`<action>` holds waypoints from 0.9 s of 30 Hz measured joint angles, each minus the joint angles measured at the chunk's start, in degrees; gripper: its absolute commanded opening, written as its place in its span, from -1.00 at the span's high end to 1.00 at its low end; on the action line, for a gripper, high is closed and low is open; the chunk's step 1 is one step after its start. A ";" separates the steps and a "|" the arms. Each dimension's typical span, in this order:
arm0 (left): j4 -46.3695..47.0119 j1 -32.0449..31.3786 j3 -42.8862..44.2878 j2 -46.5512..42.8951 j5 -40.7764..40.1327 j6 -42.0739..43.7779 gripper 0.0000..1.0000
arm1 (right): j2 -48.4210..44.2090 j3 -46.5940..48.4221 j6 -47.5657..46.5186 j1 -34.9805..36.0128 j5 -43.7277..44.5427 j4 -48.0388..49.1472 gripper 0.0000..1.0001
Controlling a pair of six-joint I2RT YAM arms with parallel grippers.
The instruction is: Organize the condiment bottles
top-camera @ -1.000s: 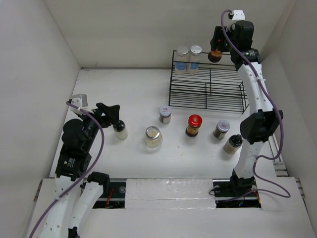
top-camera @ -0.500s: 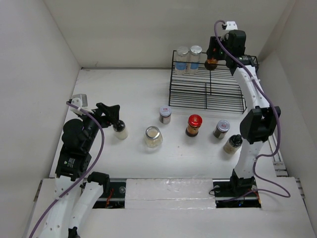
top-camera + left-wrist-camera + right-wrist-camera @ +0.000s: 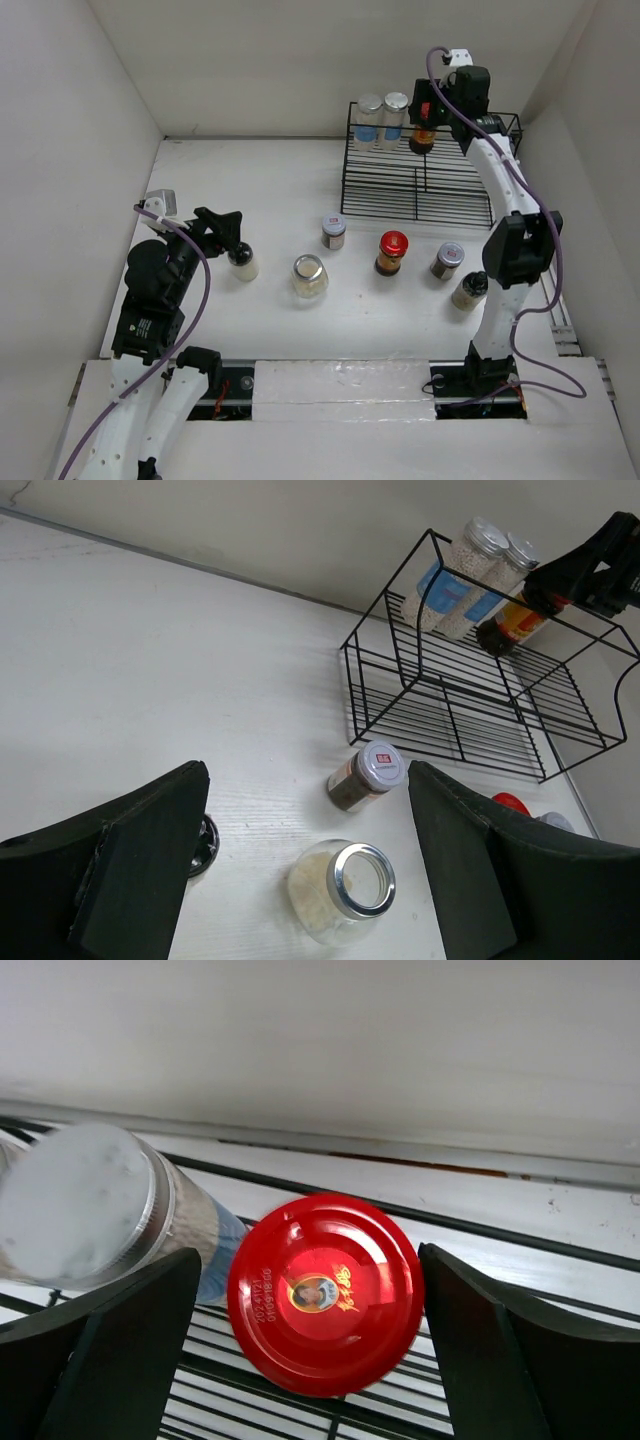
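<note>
right gripper (image 3: 308, 1258) jaws just spread apart; red-capped bottle (image 3: 325, 1295) between them now sits on rack (image 3: 420, 185), released, one more shelved.

Plain white walls (image 3: 250, 60) close in a white table (image 3: 250, 190) on three sides. The light is soft and even, with faint shadows along the back edge.

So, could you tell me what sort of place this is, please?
Probably a robot test booth: bare white walls around a white table, two bolted arms, loose jars and a wire rack.
</note>
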 measured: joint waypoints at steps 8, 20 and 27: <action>0.00 0.00 0.00 -0.17 0.00 0.00 -0.54 | -4.94 1.49 0.59 0.31 0.57 0.37 -0.50; 0.00 0.00 0.00 -0.50 0.11 0.04 -0.20 | -58.95 -58.88 8.79 21.46 11.41 17.90 -0.91; 0.04 0.00 0.00 -0.39 0.72 0.02 -0.26 | -60.89 -71.10 11.63 26.75 17.62 6.45 -0.99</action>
